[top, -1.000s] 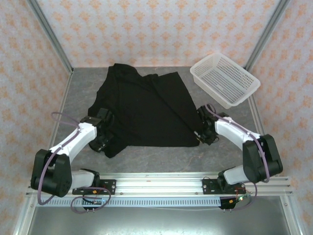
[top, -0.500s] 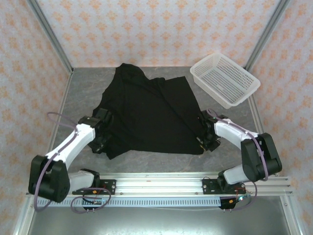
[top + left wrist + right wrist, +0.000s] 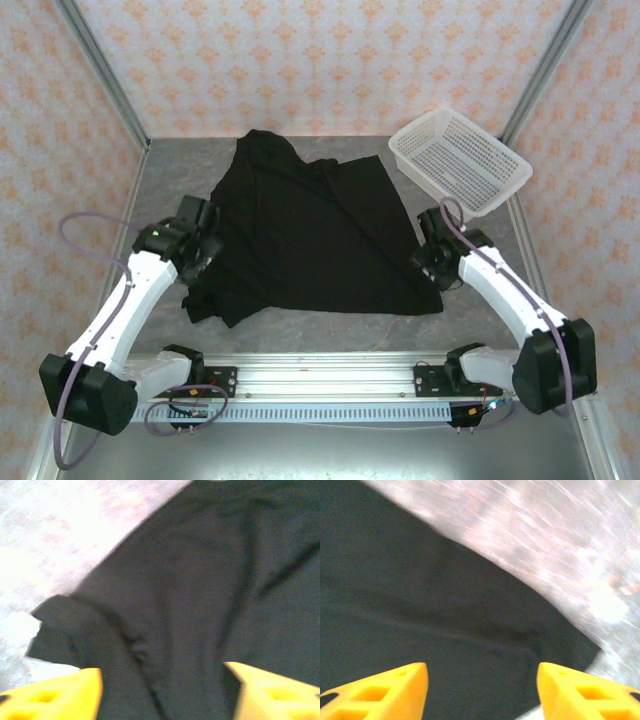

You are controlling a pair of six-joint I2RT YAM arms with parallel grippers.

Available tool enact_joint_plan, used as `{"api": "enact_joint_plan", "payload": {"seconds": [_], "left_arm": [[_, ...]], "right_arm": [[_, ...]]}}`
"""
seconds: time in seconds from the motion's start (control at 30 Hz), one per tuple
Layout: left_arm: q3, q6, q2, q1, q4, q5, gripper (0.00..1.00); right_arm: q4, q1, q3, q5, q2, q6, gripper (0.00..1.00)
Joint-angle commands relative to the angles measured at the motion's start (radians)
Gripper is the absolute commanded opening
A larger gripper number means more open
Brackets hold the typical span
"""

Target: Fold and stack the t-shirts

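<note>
Grey mottled table (image 3: pixel 330 325) under pink patterned walls, seen from overhead. Black t-shirt (image 3: pixel 300 240) spread between the two hands with no print showing. White mesh basket (image 3: pixel 460 165) beyond the right gripper (image 3: pixel 428 262), apart from the cloth. Over the shirt's edge on its own side, the left gripper (image 3: pixel 203 240); right one just off the opposite hem corner. Both with jaws apart, holding nothing. Judged as the flattening step before a first fold. Best to smooth the bunched sleeve near the left gripper and the diagonal crease across the middle before regripping. Then take matching corners, so the fold line runs straight.

From the left wrist, blurred: yellow fingers (image 3: pixel 60 695) spread wide and empty, black cloth directly beneath and ahead. Rumpled sleeve (image 3: pixel 65 625) ahead on the left finger's side, bare table past it.

From the right wrist: yellow fingers (image 3: pixel 385 690) likewise parted and empty, shirt beneath and ahead. Hem corner (image 3: pixel 580 650) ahead on the right finger's side, bare table beyond.

Against a second ago: then clamped on the shirt's near edge, now let go and lifted. Both arms swung outward. Shirt drawn closer to the bases and lying wider, near-right corner pulled out to a point.
</note>
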State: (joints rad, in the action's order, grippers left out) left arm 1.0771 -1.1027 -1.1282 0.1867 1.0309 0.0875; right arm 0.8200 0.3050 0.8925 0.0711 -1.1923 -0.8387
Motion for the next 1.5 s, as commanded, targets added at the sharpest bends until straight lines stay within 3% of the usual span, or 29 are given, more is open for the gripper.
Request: {"api": "enact_joint_plan", "payload": {"seconds": [0.0,0.13,0.23,0.4,0.57,0.63,0.97,1.17,1.3,1.47], "left_arm": [[0.095,0.093,-0.149,-0.054,-0.151,-0.035,0.42],[0.321,0.155,-0.493,-0.126,-0.272,-0.138,0.23],[0.553,0.187,-0.765,-0.169,-0.275,-0.162,0.15],[0.929,0.194,-1.157,-0.217,-0.192,-0.202,0.13],[1.127,0.181,-1.36,-0.257,-0.072,-0.169,0.08],[1.112,0.157,-1.374,-0.28,-0.03,-0.126,0.02],[0.683,0.142,-1.159,-0.499,-0.099,-0.044,0.0],[0.675,0.176,-1.094,-0.578,-0.088,-0.024,0.01],[0.728,0.21,-1.077,-0.555,-0.083,-0.054,0.15],[0.79,0.226,-1.017,-0.451,-0.141,-0.076,0.32]], "right_arm": [[-0.191,0.005,0.039,0.045,-0.04,0.144,0.5],[-0.347,0.013,0.131,0.129,-0.203,0.207,0.39],[-0.408,0.013,0.217,0.128,-0.316,0.245,0.32],[-0.411,0.015,0.377,0.157,-0.484,0.276,0.3],[-0.37,0.018,0.474,0.163,-0.585,0.273,0.32],[-0.361,0.02,0.496,0.162,-0.606,0.271,0.33],[-0.308,0.031,0.654,0.202,-0.777,0.268,0.4],[-0.234,0.066,0.85,0.212,-0.954,0.272,0.42],[-0.194,0.085,0.99,0.21,-1.068,0.262,0.44],[-0.134,0.09,1.114,0.134,-1.181,0.256,0.44]]}}
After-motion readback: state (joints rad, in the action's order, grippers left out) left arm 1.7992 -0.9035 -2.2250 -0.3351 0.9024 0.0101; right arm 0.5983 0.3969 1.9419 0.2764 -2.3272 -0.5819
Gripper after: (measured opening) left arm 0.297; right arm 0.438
